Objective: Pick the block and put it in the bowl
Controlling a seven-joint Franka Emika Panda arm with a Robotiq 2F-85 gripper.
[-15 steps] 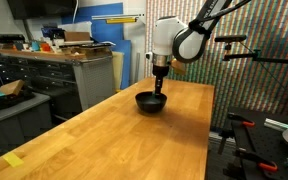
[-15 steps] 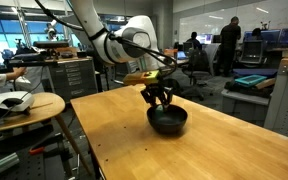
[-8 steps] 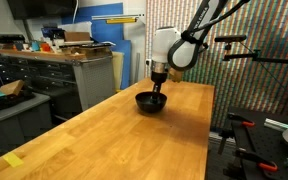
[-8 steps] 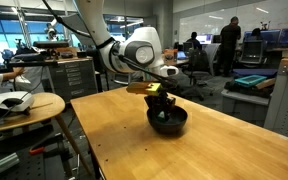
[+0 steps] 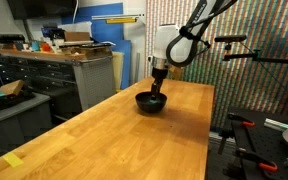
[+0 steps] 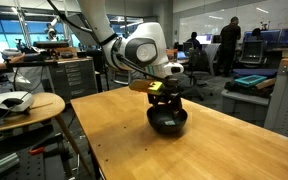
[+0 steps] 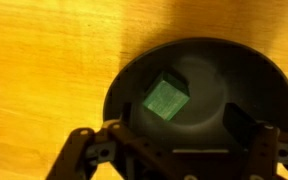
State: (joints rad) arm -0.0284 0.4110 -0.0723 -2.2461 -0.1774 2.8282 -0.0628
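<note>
Since a second back: wrist shifted a touch, tool [image 6: 166,103] still down at the mouth of the bowl [image 6: 167,127]. Same in both exterior views, tool [image 5: 159,94] right over the bowl [image 5: 144,103], near the middle of frame.

Wrist view: block [image 7: 166,100] lying inside the bowl [image 7: 239,75], left of the bowl's centre, tipped on a corner or edge, hard to say which. Not between the fingers. Tool [image 7: 172,142] spread wide, fingers at lower left and lower right of frame, nothing held.

Reading: release looks done, block delivered. Task looks essentially complete, only a retreat left. Block small but can be picked out in an exterior view too, so not going on the wrist camera alone.

Pose: arm coming in from the upper part of frame, bulky wrist housing just above the bowl, tool pointing straight down at the desk [image 5: 114,135]. Bowl sitting on the desk [image 6: 134,140] toward the far end, upright.

Risk on retreat: fingers close to the rim, so lift straight up to avoid dragging the bowl.
</note>
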